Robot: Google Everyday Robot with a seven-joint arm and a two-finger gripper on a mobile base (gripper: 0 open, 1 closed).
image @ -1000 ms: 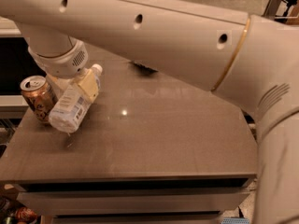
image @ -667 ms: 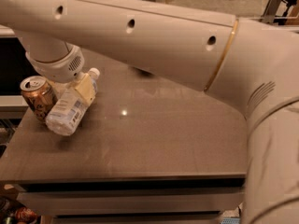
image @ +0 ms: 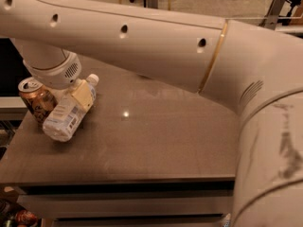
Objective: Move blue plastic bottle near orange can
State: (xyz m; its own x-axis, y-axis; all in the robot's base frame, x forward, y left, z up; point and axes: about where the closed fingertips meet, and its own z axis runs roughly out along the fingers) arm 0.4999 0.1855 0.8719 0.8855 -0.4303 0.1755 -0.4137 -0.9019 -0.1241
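Camera view of a grey table [image: 156, 141]: blue plastic bottle [image: 64, 119] tilted just right of the orange can [image: 38, 100], cap pointing up and away from the can, base low beside the can's foot, contact with the can impossible to tell. Gripper [image: 80, 94] above and right of the can, opening around the bottle's upper body below the cap. Likely light, thin-walled, smooth, easily dented; best held gently across the labelled middle.

Cream-white arm [image: 156, 44] — 4 dark holes [image: 123, 29], gold ring [image: 214, 58] — yellow-padded gripper [image: 75, 98] at left.
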